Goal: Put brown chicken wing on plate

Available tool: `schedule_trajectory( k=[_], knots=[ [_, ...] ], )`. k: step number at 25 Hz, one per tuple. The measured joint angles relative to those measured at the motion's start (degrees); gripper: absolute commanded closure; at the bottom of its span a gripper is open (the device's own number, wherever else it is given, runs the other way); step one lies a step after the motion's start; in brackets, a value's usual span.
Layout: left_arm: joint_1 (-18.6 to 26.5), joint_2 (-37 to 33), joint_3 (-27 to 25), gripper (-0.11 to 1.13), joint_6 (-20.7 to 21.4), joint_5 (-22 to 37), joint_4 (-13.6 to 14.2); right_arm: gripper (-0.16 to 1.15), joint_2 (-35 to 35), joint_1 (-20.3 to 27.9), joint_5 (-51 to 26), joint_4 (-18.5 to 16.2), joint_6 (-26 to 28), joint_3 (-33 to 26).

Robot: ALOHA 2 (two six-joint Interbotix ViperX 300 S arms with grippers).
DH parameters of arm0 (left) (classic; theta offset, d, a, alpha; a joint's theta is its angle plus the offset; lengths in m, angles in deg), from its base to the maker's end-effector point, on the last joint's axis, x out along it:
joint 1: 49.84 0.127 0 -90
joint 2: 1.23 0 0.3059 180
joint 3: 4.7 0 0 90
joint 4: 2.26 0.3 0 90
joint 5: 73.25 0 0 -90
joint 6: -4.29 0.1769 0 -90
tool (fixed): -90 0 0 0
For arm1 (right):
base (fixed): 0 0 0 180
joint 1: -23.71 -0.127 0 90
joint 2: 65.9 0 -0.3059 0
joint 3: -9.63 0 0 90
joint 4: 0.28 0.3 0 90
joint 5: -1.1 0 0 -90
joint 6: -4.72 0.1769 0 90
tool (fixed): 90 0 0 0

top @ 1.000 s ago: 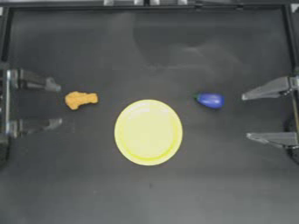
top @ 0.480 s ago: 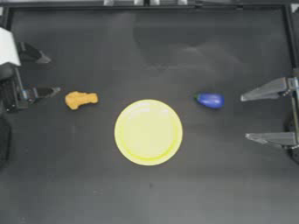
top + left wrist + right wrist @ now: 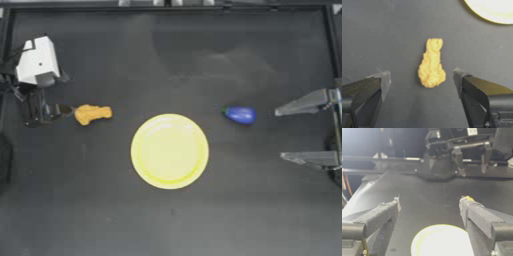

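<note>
The small, lumpy golden-brown toy chicken wing [image 3: 91, 113] lies on the dark desk [image 3: 167, 220], left of the large pale yellow oval plate [image 3: 169, 150] and apart from it. The left gripper [image 3: 420, 77] sits just beside the wing, its fingers [image 3: 377, 83] spread wide to either side without touching it. The right gripper [image 3: 300, 132] rests at the desk's right edge, fingers apart, near a small rounded blue object [image 3: 240, 114].

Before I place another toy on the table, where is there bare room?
Bare table lies below the plate and across the top, above the blue object. It is tighter between the brown chicken wing and the left pincer. The right pincer waits at the right edge.
</note>
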Motion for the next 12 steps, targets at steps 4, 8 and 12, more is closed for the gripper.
schedule_trajectory(
  k=[4,8,12],
  knots=[
    [1.1,4.1,0.0,-0.01,3.1,-0.7,-2.7,-0.02,0.3,0.0,-0.1,0.1,0.1,0.1],
    [1.3,9.2,0.1,-0.01,4.2,-1.6,-3.3,-0.02,0.6,0.1,-0.1,0.2,0.1,0.0],
    [1.3,14.6,0.9,-0.01,4.4,-1.8,-3.4,-0.02,0.6,0.1,-0.1,0.3,0.1,0.0]
  ],
)
